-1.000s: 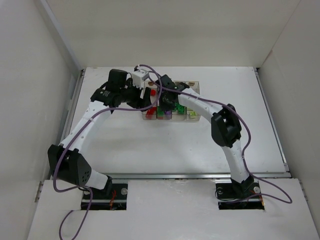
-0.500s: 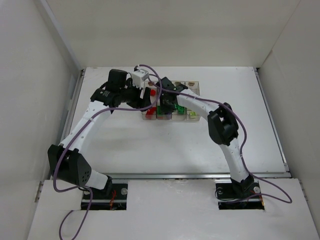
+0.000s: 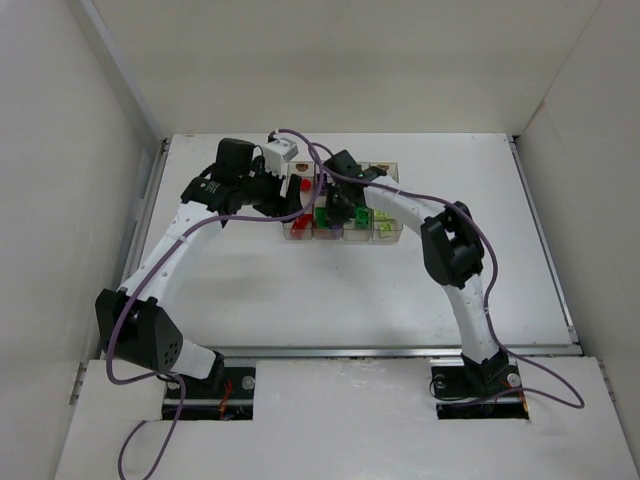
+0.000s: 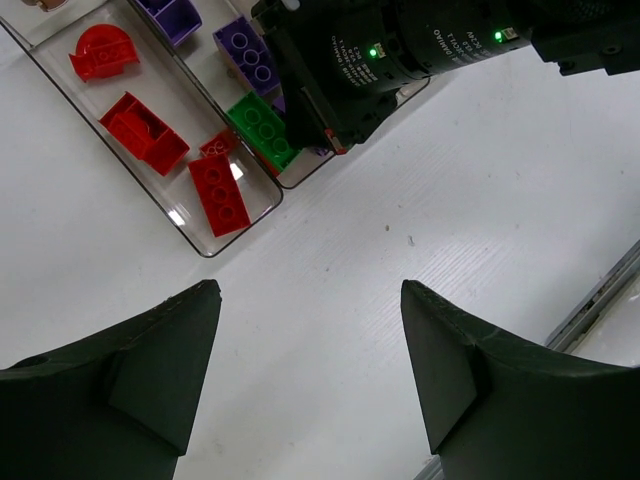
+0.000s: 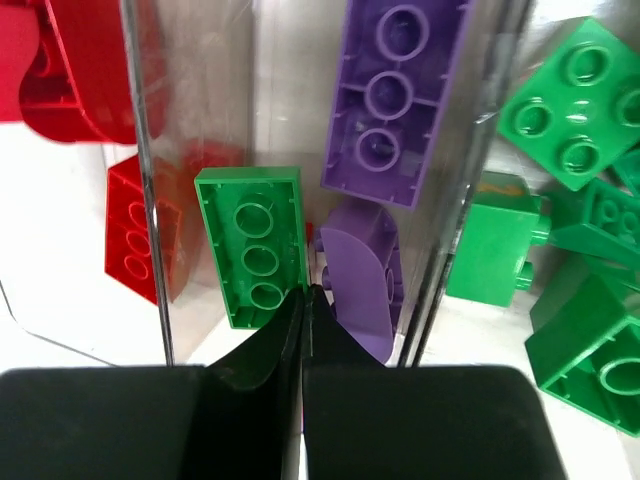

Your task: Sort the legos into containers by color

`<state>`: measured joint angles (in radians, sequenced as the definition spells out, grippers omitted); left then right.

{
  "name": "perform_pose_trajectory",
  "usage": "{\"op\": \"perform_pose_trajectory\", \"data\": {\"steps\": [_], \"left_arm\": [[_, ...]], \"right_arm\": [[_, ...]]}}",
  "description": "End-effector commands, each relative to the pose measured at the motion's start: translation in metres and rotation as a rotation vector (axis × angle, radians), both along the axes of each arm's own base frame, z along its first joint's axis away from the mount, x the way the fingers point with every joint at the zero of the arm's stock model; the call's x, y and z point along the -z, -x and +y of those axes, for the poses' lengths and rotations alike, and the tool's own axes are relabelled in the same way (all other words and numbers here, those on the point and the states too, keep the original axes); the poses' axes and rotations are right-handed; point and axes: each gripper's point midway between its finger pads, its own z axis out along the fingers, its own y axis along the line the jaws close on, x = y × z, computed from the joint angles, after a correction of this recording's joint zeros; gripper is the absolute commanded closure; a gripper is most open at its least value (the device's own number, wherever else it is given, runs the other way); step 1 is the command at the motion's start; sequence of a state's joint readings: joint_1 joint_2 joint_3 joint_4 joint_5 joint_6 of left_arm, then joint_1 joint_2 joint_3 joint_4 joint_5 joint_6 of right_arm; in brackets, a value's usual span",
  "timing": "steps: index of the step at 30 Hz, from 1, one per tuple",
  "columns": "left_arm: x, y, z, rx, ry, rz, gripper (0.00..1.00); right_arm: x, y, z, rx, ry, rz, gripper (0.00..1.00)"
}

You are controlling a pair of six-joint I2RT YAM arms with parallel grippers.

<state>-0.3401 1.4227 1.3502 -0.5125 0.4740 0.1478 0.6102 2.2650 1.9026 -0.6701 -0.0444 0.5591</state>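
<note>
The containers [image 3: 388, 172] are a row of clear bins at the table's far middle. In the left wrist view, red legos [image 4: 218, 192] fill one bin. In the bin beside it a dark green lego [image 4: 262, 130] lies among purple legos [image 4: 250, 60]. My right gripper [image 5: 305, 296] is shut, its tips down in that bin beside a curved purple lego [image 5: 362, 275], holding the upturned green lego by its side wall. More green legos [image 5: 565, 100] lie in the bin to its right. My left gripper [image 4: 310, 345] hangs open over bare table beside the bins.
Yellow-green legos [image 3: 385, 230] lie in the rightmost bin. The right arm's black wrist [image 4: 400, 50] hangs over the bins, close to the left gripper. White walls enclose the table on three sides, and a metal rail [image 4: 600, 295] runs along its left edge.
My right gripper's jaws have come together inside the purple bin, and its arm has shifted slightly. The left arm has not moved.
</note>
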Motion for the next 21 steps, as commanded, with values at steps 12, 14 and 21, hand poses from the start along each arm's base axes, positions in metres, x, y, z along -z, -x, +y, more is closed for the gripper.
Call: {"op": "perform_pose_trajectory", "data": {"steps": [12,14,21], "left_arm": [[-0.014,0.000,-0.001,0.004,0.019,-0.052,0.30],[-0.012,0.001,0.001,0.025,-0.005,-0.060,0.30],[-0.050,-0.024,0.039,0.010,-0.217,-0.472,0.24]], "right_arm": [[-0.111,-0.031,-0.026,0.168,-0.011,-0.267,1.00],[-0.124,-0.034,-0.030,0.162,-0.062,-0.261,1.00],[-0.197,-0.013,-0.018,-0.028,-0.463,-0.195,1.00]]}}
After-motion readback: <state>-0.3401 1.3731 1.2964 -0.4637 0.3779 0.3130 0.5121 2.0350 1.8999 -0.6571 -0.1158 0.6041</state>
